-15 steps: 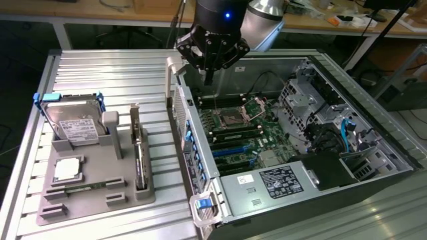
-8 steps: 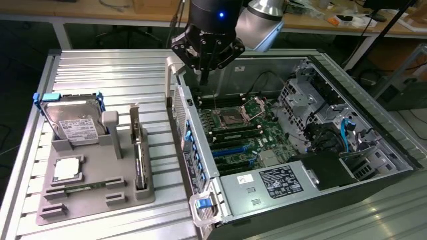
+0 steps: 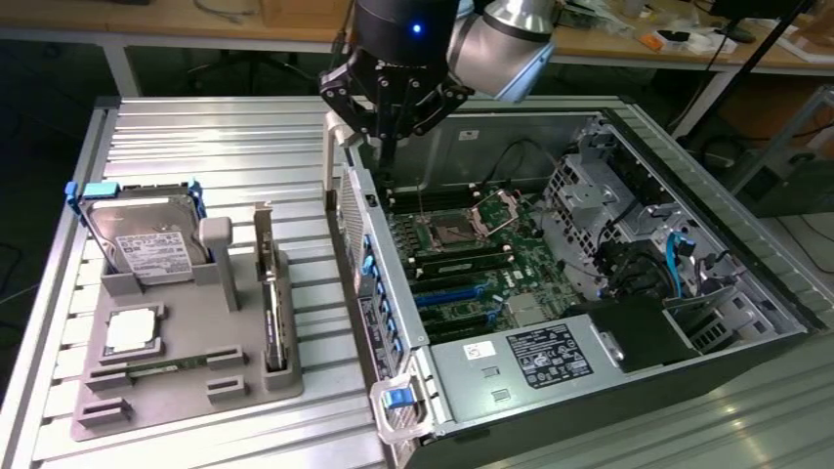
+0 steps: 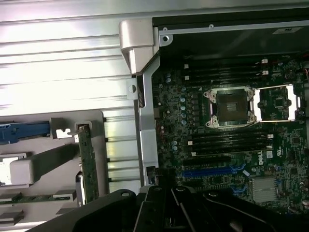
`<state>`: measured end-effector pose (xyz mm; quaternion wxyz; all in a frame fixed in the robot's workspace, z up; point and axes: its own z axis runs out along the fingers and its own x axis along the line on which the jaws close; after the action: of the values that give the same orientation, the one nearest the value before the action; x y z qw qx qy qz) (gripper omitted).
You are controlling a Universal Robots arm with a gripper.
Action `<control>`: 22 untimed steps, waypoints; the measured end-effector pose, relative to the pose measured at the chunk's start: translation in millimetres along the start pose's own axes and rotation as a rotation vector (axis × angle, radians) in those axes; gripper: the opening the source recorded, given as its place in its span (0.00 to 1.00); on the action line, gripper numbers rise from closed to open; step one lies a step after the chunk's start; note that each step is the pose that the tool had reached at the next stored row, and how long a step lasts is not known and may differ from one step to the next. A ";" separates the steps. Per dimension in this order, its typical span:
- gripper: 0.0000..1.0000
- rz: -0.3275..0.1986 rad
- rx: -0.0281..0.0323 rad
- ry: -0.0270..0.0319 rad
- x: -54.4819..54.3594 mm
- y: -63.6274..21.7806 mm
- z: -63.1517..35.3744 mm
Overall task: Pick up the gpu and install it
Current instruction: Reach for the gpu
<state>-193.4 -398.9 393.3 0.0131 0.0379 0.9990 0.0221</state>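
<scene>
- You have the slatted metal table [image 3: 195, 137] under everything, with the open computer case [image 3: 729, 293] lying on its side on it and the motherboard [image 3: 482, 264] facing up.
- To the exterior view's left of the case, the grey tray [image 3: 195, 332] rests on the table and carries the hard drive [image 3: 146, 239].
- Your gripper [image 3: 387, 156] hangs clenched with nothing in it, above the case wall nearest the tray.
- Your gpu [image 3: 272, 313] stands on edge in the tray's slot, on the side closest to the case, well apart from the gripper.
</scene>
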 end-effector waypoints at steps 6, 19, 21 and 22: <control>0.11 0.000 0.0000 0.0001 3.6 -0.2 -0.1; 0.11 0.000 -0.0001 0.0000 6.8 -0.5 -0.2; 0.11 0.000 0.0000 0.0001 9.3 -0.7 -0.3; 0.11 0.000 0.0001 0.0001 10.2 -0.8 -0.3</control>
<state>-203.7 -398.9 393.4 0.0130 0.0379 0.9990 0.0221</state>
